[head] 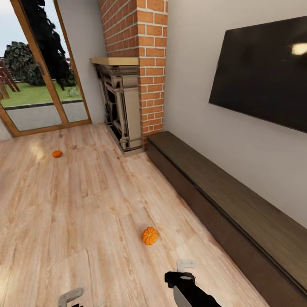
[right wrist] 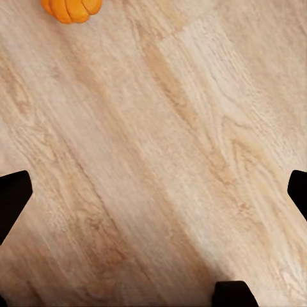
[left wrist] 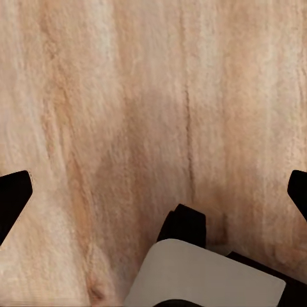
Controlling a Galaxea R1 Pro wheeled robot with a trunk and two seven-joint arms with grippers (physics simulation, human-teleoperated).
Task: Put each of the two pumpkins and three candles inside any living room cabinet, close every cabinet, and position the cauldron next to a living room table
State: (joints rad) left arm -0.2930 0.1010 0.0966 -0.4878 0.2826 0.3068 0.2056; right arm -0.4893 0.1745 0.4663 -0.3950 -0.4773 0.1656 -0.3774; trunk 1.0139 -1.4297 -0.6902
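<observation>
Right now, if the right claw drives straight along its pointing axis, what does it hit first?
Most likely bare wood floor. The right claw is open with nothing between the fingers; the nearer pumpkin sits off that line. Depth is unclear.

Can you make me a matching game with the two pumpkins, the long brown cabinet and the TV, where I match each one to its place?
Things:
1. near pumpkin
2. far pumpkin
3. cabinet
4. TV

Places:
A. hanging on the white wall
B. on the floor close to the glass door
C. on the floor just ahead of the right gripper
D. along the foot of the wall, running from the brick fireplace

Pairs: 1-C, 2-B, 3-D, 4-A
</observation>
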